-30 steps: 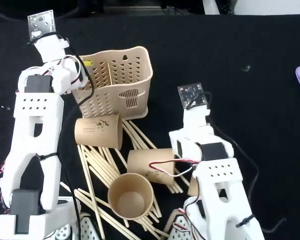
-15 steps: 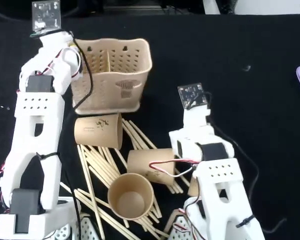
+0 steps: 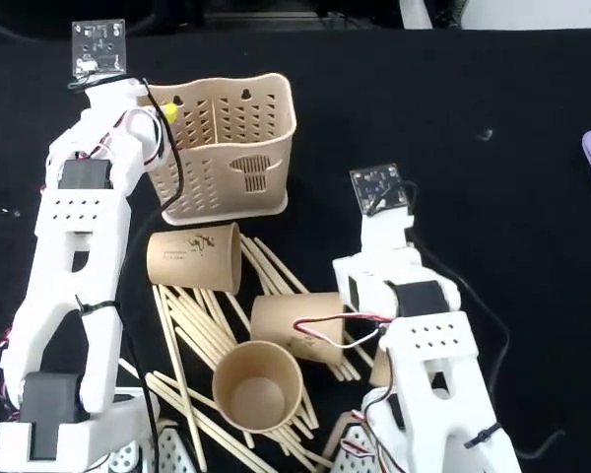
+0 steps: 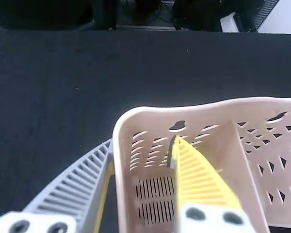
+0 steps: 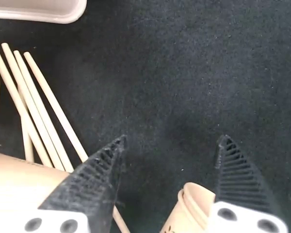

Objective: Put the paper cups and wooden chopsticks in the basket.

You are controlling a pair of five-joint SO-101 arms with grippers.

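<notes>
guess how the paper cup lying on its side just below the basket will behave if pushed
The paper cup below the basket lies on its side, so a push would probably roll it, curving since it tapers. The chopsticks beside it may snag that roll. Thin paper likely dents under a firm end effector squeeze.

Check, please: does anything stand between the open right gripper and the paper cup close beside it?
Nothing visible does. The paper cup lies close by one finger of the right gripper, with bare table between the open fingers; the chopsticks lie off to the other side.
</notes>
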